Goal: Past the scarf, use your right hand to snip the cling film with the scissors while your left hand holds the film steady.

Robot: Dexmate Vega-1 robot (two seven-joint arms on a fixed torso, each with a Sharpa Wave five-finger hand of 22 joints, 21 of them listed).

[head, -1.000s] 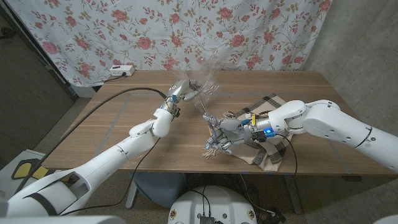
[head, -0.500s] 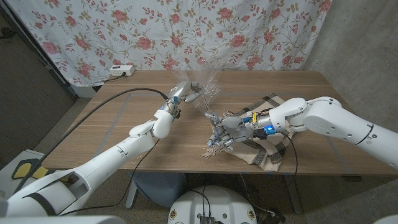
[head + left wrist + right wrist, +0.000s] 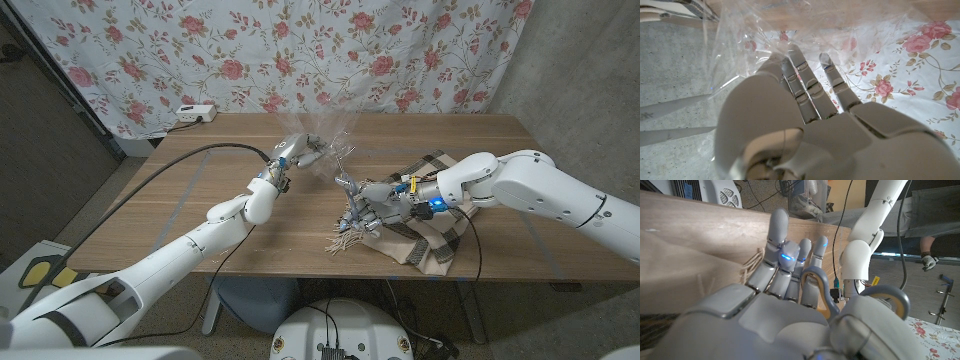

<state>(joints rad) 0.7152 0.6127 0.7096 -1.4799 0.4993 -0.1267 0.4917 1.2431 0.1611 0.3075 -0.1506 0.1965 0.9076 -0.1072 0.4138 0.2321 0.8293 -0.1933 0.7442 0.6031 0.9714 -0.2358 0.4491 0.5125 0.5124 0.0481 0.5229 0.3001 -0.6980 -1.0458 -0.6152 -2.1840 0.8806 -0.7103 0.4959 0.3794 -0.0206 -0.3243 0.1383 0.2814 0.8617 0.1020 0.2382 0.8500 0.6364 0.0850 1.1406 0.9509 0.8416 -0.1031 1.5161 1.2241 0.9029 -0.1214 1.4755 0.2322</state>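
— Near the middle of the head view, what were the fingers doing?

— Those of the right hand (image 3: 365, 205) were curled through the handles of the scissors (image 3: 349, 185), clamping them, with the blades angled up toward the upper middle of the frame. Those of the left hand (image 3: 300, 150) were closed on the cling film (image 3: 330, 135), holding it raised above the table (image 3: 180, 215).

— Where did the film sit?

— Upper centre, a clear crumpled sheet just up and left of the scissor tips.

— And the scarf?

— The plaid scarf (image 3: 435, 240) lay right of centre, under the right wrist, with its fringe toward the lower middle.

— Was a cut made?

— Probably not yet; the film was too transparent to be sure. The grip and the steadying looked done, while closing the blades on the film seemed to remain.
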